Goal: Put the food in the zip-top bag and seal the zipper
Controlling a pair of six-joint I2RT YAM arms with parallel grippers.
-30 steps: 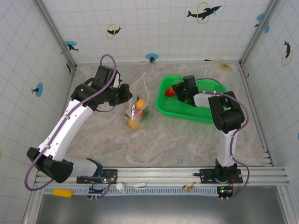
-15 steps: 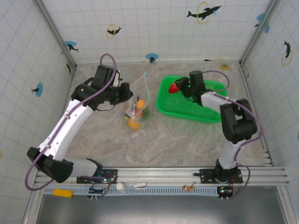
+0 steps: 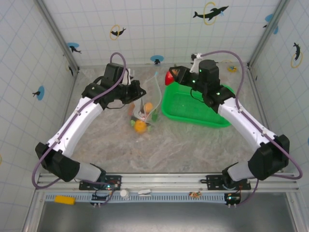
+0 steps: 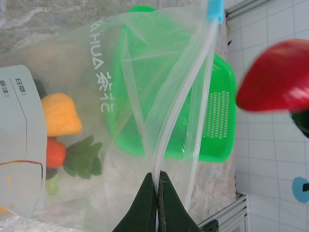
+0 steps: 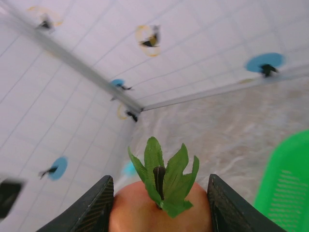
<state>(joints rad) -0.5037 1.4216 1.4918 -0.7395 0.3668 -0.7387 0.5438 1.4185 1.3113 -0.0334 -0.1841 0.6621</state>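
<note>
The clear zip-top bag (image 3: 146,104) hangs at the table's centre. My left gripper (image 4: 158,180) is shut on the zipper (image 4: 175,121) at the bag's mouth and holds it up. Inside the bag lie an orange citrus (image 4: 60,114), a carrot (image 4: 56,152) with green leaves and other pieces. My right gripper (image 3: 175,76) is raised above the basket's left end, to the right of the bag's mouth. It is shut on the red strawberry (image 5: 159,208), whose green leaves (image 5: 164,176) stick up between the fingers. The strawberry (image 4: 275,77) also hangs beyond the bag in the left wrist view.
The green mesh basket (image 3: 193,104) stands to the right of the bag, under the right arm. Tiled walls with dolphin stickers enclose the marbled table (image 3: 183,145). A metal rail (image 3: 193,179) runs along the near edge.
My right gripper rose out of the basket with the strawberry and turned toward the bag's mouth. The left gripper moved the bag's zipper edge a little to the right.
</note>
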